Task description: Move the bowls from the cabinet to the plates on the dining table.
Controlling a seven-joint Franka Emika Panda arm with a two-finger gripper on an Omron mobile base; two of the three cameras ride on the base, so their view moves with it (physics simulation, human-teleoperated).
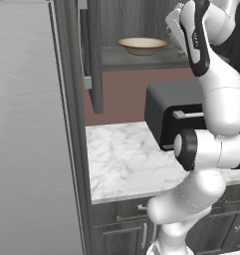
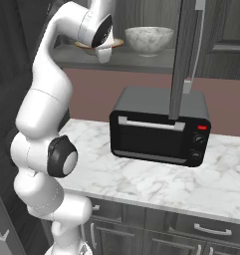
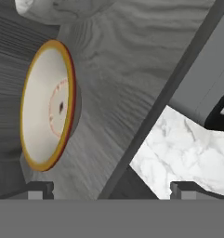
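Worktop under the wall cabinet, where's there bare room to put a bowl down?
The marble worktop is bare from the tall grey panel on its left edge across to the toaster oven, and along the front strip before the oven. The cabinet shelf above is crowded: the cream bowl and the marbled bowl sit side by side.

So both bowls are sitting upright on the shelf inside the cabinet (image 1: 94,60), which is that dark grey wood-grain one with its doors swung open and a long silver bar handle on the door. The cream bowl (image 1: 142,45) is wide and shallow with a tan-brown rim. The marbled bowl (image 2: 149,40) is deeper and rounder, grey-white, right beside the cream one on the same shelf. From the hand view the cream one's pale inside faces the camera, with a faint reddish ring and a dark spot at its centre.
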